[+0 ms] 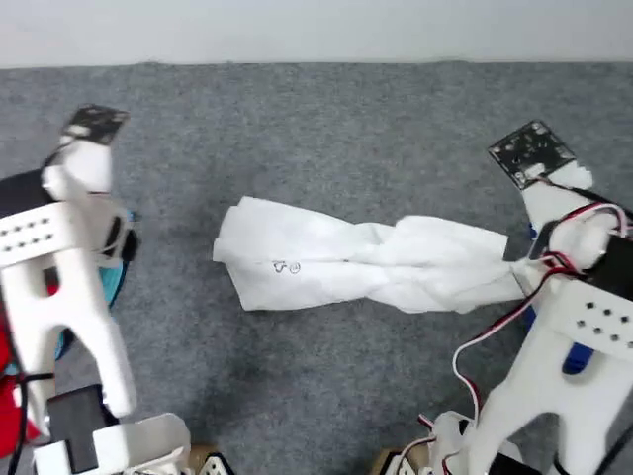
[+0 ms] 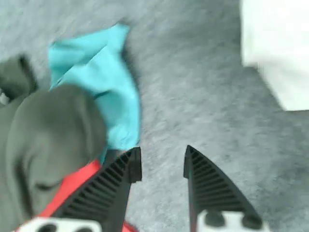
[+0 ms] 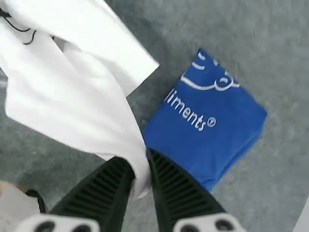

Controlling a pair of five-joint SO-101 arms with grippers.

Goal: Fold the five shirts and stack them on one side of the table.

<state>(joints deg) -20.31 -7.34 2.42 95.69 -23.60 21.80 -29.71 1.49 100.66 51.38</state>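
Tabletop [image 1: 326,119] in grey, with a white shirt [image 1: 356,262] twisted lengthwise across its middle — the right gripper [image 3: 141,163] pinches one end, beside a folded blue shirt [image 3: 212,130]. Left gripper [image 2: 162,153] hangs spread near a teal shirt [image 2: 106,82].

the high camera hangs above the grey desk [image 1: 326,148] and looks almost straight down, far enough off to take in the left arm [image 1: 59,267] and right arm [image 1: 564,327] at the picture's lower edge and the white shirt [image 1: 346,262] between them. the left wrist camera sits close over the desk, looking down past its own black fingers [image 2: 116,188] at a teal shirt [image 2: 104,82] and one edge of the same white shirt. the right wrist camera, equally close, looks down past its fingers [image 3: 174,193] at that white shirt and a blue shirt [image 3: 212,130].
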